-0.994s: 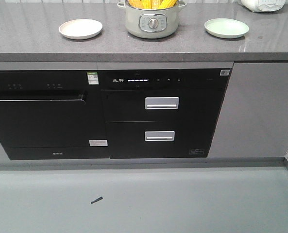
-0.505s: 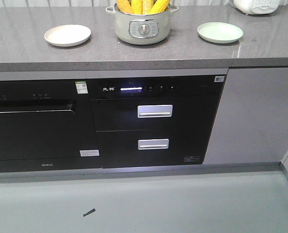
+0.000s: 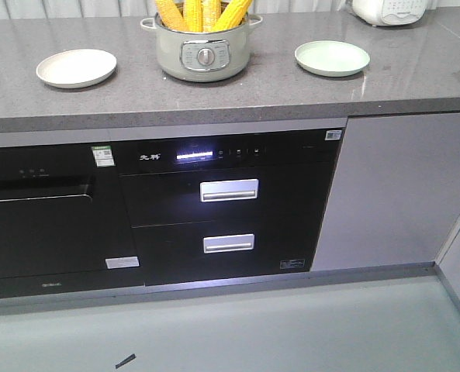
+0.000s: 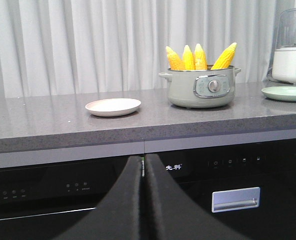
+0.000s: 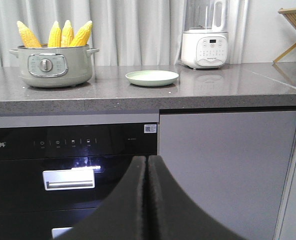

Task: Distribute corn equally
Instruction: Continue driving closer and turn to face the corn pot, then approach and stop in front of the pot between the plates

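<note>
We are finding all four cobs of corn [image 3: 201, 14] standing tips up in the grey-green pot [image 3: 202, 56] on the table [image 3: 237, 91]. A pale plate [image 3: 76, 67] is sitting to the pot's left and a green plate [image 3: 332, 58] to its right, each apart from it. The left tool [image 4: 143, 161] and right tool [image 5: 147, 161] are showing fingers pressed together, gripping nothing, well apart from the pot.

- You have bare grey stone bench [image 3: 136, 97] between the cream round plate [image 3: 76, 67] and the sage-green metal pot [image 3: 202, 56], and again between the pot and the pale green round plate [image 3: 332, 58].
- The yellow corn cobs [image 3: 192, 12] stick up past the pot's rim, open from above.
- A white blender base [image 5: 204, 47] stands behind the green plate, by the white curtain [image 4: 88, 45].
</note>
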`<state>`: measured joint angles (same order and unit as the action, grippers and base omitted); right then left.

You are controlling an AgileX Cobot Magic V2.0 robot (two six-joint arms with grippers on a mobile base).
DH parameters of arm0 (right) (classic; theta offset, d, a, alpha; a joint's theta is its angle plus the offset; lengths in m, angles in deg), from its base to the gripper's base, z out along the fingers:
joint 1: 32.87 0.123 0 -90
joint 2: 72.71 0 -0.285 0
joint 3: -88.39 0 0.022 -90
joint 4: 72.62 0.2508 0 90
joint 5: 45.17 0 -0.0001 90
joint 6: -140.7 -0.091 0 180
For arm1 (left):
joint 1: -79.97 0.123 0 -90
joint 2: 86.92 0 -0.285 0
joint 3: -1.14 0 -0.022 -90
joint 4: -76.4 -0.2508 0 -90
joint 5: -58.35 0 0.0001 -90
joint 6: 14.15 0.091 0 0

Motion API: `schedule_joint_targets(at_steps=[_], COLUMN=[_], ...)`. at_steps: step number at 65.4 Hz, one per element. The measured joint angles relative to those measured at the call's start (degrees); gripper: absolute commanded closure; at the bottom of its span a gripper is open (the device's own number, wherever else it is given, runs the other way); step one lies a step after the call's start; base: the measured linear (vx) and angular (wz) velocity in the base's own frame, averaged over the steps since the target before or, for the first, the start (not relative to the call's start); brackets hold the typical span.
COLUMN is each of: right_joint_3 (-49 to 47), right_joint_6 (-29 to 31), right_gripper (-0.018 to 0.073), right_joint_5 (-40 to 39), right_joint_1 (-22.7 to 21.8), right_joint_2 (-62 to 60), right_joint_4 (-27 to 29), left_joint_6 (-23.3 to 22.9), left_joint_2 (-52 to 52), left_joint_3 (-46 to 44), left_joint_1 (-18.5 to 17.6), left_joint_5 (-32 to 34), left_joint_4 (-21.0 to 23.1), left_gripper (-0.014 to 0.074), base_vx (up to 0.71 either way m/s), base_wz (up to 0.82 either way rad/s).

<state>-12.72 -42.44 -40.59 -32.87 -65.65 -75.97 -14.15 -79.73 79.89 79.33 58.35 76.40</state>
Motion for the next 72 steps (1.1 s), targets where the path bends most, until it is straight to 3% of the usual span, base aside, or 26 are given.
schedule_joint_targets(at_steps=[72], right_joint_3=[0.0], right_joint_6=[0.0], right_gripper=[0.057], right_joint_5=[0.0], right_joint_1=[0.0], right_joint_2=[0.0], right_joint_4=[0.0], left_joint_6=[0.0], left_joint_2=[0.0], left_joint_3=[0.0], left_joint_1=[0.0], left_joint_5=[0.0], left_joint_4=[0.0], left_gripper=[0.0603], base_vx=[0.1], base_wz=[-0.07])
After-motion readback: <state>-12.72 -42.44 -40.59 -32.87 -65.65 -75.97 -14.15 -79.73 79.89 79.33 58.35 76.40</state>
